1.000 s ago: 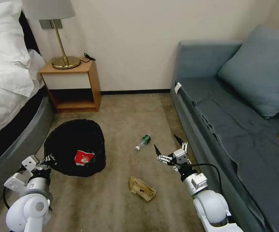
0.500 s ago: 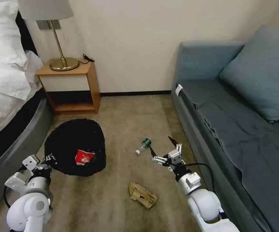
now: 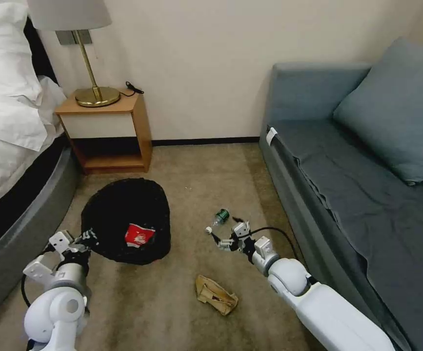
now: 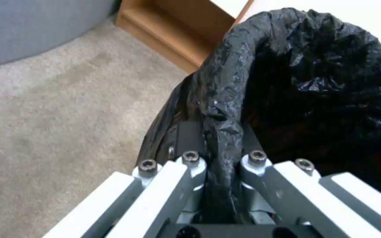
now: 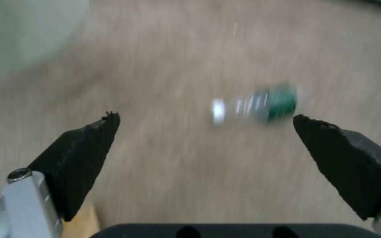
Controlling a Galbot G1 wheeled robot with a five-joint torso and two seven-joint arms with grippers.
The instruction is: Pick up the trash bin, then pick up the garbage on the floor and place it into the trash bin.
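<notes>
Right gripper [image 3: 225, 231] hangs low over the carpet [image 3: 172, 302] with its fingers spread wide, the small bottle [image 3: 217, 218] lying just beyond them. Left gripper [image 3: 88, 237] is clamped on the rim of the trash bin [image 3: 118, 214], which holds a red-white wrapper [image 3: 139, 235]. Nearer lies the tan paper wad [image 3: 215, 294].

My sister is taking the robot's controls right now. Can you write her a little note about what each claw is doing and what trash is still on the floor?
Left claw: shut on the trash bin rim, beside the bed.
Right claw: open, low over the carpet, fingers just short of the small bottle, not gripping it.
Done: red-white wrapper is in the bin.
Left: the bottle and the tan paper wad on the carpet nearer the robot.
</notes>
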